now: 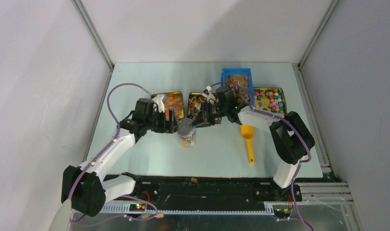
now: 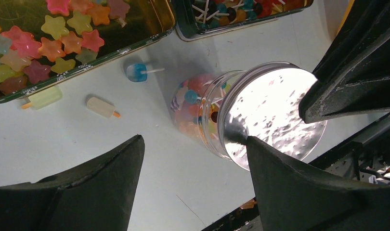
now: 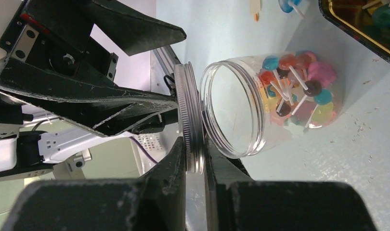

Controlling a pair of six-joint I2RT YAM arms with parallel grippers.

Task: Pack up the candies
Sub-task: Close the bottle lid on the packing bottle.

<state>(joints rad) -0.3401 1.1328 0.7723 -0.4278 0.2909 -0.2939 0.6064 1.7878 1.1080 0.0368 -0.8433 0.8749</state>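
A clear plastic jar (image 1: 187, 138) stands on the table, partly filled with candies (image 3: 295, 96), mostly lollipops and jellies. My right gripper (image 3: 195, 144) is shut on the rim of the round silver lid (image 3: 188, 115) and holds it just off the jar's open mouth (image 3: 231, 110), with a narrow gap. In the top view the right gripper (image 1: 199, 121) reaches in from the right. My left gripper (image 2: 194, 139) is open and empty, its fingertips just short of the jar (image 2: 198, 110) and the lid (image 2: 275, 115). It shows left of the jar in the top view (image 1: 173, 124).
Behind the jar stand a tin of star gummies (image 2: 149, 33), a tin of lollipops (image 2: 202, 32), a blue bin (image 1: 223, 79) and a tin of small sweets (image 1: 282, 96). Loose candies (image 2: 102, 107) lie by the star tin. An orange scoop (image 1: 248, 137) lies to the right.
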